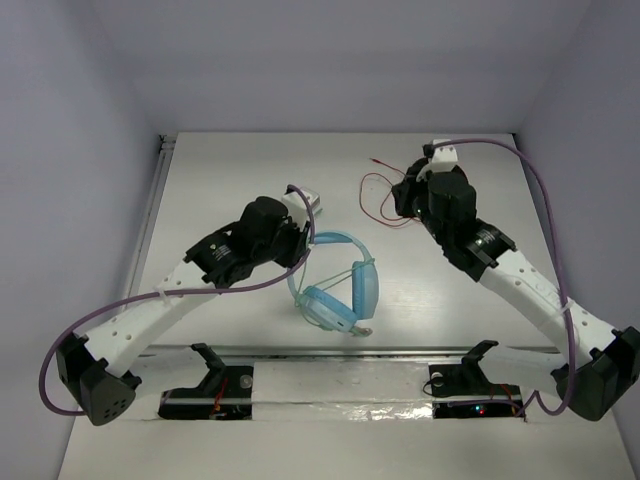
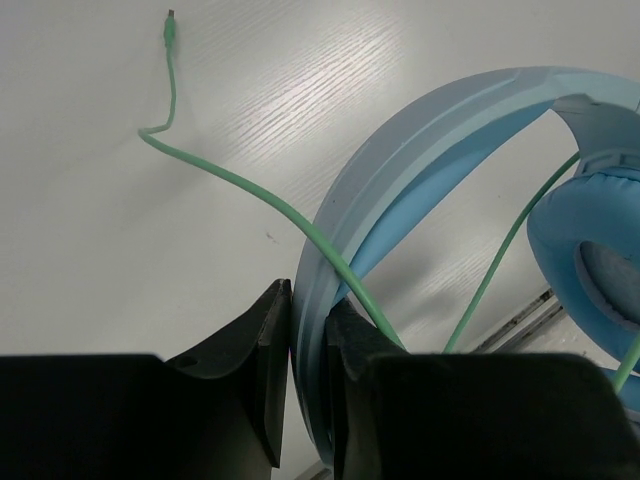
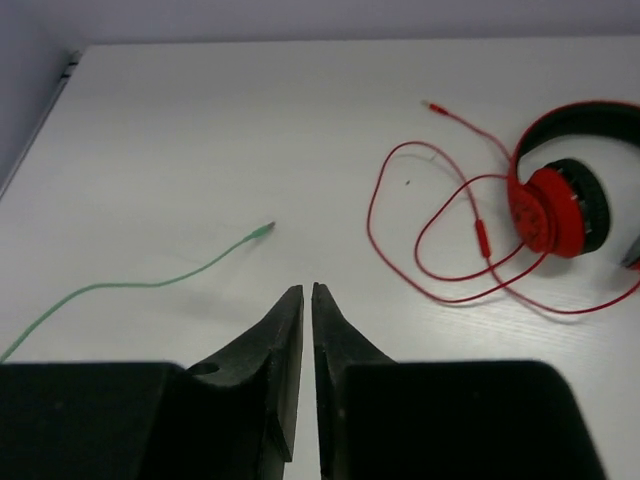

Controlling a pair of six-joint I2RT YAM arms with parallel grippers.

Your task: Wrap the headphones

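The light blue headphones (image 1: 337, 288) are held up over the white table between the arms, earcups toward the near edge. My left gripper (image 1: 303, 243) is shut on their blue headband (image 2: 420, 130), which sits squeezed between the two pads in the left wrist view. The thin pale green cable (image 2: 250, 190) runs from its plug (image 2: 172, 28) on the table across the headband and down past the earcup (image 2: 590, 250). My right gripper (image 3: 307, 288) is shut and empty, hovering over bare table at the back right (image 1: 403, 198). The green plug end (image 3: 255, 233) lies just ahead and left of it.
Red-and-black headphones (image 3: 560, 200) with a looped red cable (image 3: 440, 230) lie right of my right gripper; only that cable (image 1: 378, 195) shows from above. A metal rail (image 1: 330, 385) runs along the table's near edge. Walls close the back and sides.
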